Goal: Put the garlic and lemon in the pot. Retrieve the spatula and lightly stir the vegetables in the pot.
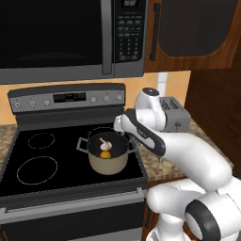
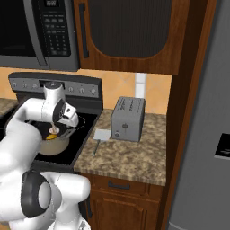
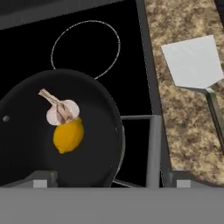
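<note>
We count one pot [image 1: 109,159], one garlic [image 3: 61,111] and one lemon [image 3: 68,135]. We count one spatula [image 3: 194,63], one toaster [image 2: 128,119], one microwave [image 1: 56,37] and one stove [image 1: 66,164] with three marked burner rings visible.

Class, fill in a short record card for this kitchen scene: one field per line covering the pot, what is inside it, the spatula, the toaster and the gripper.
Pot: round beige-sided pot with dark inside, standing on the black stovetop
Contents: whitish garlic bulb and small yellow lemon, touching each other
Spatula: flat light-grey spatula with thin dark handle, lying on the speckled stone counter, apart from the pot
Toaster: grey toaster upright on the counter, beside the spatula
Gripper: gripper above the pot's rim, holding nothing, open
Task stage: vegetables in, spatula not yet picked up
</note>
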Available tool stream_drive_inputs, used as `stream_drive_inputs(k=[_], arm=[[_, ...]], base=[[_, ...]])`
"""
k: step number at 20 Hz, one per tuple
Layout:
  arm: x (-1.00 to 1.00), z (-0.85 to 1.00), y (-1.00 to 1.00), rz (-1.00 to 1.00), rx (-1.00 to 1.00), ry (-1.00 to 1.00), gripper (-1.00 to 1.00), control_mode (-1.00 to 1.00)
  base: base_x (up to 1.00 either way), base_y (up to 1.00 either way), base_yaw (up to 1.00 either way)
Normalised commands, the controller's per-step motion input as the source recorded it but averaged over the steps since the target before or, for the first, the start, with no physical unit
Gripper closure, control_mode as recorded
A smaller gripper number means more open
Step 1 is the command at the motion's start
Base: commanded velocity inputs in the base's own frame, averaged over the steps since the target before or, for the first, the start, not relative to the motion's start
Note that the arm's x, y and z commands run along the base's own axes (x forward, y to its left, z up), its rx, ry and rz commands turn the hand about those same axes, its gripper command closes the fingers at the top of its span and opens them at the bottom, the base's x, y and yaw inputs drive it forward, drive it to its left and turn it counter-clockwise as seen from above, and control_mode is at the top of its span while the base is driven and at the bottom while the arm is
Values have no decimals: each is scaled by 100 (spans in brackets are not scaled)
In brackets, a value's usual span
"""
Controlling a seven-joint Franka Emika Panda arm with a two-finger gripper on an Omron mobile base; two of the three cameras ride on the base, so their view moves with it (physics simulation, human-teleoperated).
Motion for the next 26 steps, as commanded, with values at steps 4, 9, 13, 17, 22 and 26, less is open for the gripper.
stream_drive_inputs(k=[4,9,13,17,22,26], arm=[[-2,19,-61,0,0,0,-100,-100],[-1,-2,-99,0,0,0,-100,-100],[-1,-23,-77,1,-3,-1,-100,-100],[-3,-55,-30,5,-16,1,-100,-100],[-1,-54,-29,3,-2,0,-100,-100],[3,-38,-18,1,0,1,-100,-100]], base=[[0,0,0],[0,0,0],[0,0,0],[0,0,0],[0,0,0],[0,0,0]])
